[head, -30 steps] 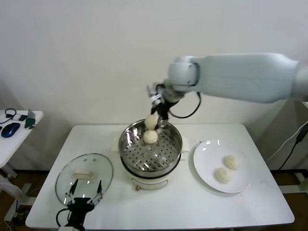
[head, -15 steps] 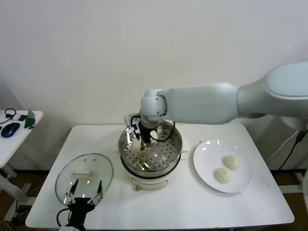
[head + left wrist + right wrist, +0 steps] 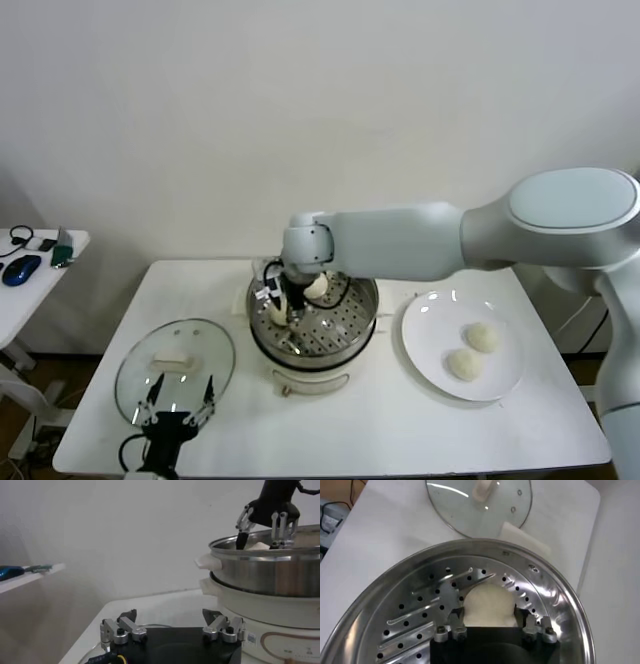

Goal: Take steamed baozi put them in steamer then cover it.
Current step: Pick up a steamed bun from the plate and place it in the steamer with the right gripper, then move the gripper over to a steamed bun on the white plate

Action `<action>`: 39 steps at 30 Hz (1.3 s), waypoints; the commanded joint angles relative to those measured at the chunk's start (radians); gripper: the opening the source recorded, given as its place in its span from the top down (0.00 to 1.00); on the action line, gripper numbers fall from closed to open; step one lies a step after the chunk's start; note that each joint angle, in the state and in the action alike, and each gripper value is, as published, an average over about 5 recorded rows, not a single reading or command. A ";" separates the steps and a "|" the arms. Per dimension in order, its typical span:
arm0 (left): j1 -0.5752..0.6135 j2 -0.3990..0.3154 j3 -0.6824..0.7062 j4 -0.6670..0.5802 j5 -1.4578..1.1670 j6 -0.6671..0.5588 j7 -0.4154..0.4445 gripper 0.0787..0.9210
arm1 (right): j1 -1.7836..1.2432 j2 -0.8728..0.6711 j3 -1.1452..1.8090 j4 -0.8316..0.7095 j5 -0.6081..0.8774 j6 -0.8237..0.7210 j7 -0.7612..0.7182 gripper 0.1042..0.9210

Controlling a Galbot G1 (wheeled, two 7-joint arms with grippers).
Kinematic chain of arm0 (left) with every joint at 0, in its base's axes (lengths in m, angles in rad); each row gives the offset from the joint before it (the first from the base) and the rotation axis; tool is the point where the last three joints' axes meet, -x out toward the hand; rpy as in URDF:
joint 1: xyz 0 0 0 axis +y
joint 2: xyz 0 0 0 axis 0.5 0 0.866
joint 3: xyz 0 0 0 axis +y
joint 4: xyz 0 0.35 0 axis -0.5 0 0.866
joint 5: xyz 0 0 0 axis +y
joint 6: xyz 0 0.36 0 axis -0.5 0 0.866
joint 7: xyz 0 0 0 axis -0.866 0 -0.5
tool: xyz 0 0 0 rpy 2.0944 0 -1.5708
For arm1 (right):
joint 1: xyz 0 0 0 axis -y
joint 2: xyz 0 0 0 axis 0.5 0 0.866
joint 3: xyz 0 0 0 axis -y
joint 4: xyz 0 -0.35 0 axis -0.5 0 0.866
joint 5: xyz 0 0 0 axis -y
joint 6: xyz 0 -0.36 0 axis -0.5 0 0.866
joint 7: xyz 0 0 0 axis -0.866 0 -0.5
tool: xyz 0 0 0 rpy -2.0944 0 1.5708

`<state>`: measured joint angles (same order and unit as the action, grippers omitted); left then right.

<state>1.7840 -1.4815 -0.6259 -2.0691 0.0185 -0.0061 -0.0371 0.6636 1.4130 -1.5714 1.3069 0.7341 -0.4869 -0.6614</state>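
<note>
Baozi (image 3: 489, 606): second one now down on steamer (image 3: 345, 340) tray.
My right gripper (image 3: 492, 612): just spread, straddling it.
Left gripper (image 3: 172, 628): open, parked by cover (image 3: 170, 372).
Remaining: two on plate (image 3: 425, 345).

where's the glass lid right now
The glass lid lies flat on the white table, on the robot's left in the head view, beside the steamer and just beyond the parked left gripper.
</note>
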 commanded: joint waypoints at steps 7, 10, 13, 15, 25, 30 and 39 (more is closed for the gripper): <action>0.003 -0.006 0.001 -0.006 0.011 0.003 0.001 0.12 | 0.414 -0.236 -0.173 0.064 0.054 0.276 -0.338 0.12; 0.002 -0.006 -0.001 -0.008 0.010 0.005 0.001 0.12 | 0.484 -0.378 -0.248 0.139 0.048 0.303 -0.376 0.12; 0.000 -0.006 -0.003 -0.009 0.008 0.007 0.001 0.12 | 0.519 -0.511 -0.348 0.228 -0.015 0.305 -0.366 0.12; -0.004 -0.006 -0.002 -0.010 0.008 0.010 0.002 0.12 | 0.522 -0.596 -0.421 0.271 -0.077 0.302 -0.343 0.12; -0.016 -0.015 0.009 -0.011 0.017 0.022 0.005 0.12 | 0.256 -0.909 -0.411 0.329 -0.296 0.240 -0.226 0.12; -0.016 -0.021 0.007 -0.010 0.017 0.022 0.004 0.12 | 0.024 -0.951 -0.238 0.294 -0.361 0.204 -0.193 0.12; -0.004 -0.024 0.002 -0.013 0.020 0.018 0.003 0.12 | -0.284 -0.903 0.033 0.188 -0.436 0.159 -0.149 0.12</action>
<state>1.7762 -1.5054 -0.6214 -2.0818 0.0370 0.0138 -0.0330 0.6730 0.5773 -1.7449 1.5426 0.4002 -0.2996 -0.8481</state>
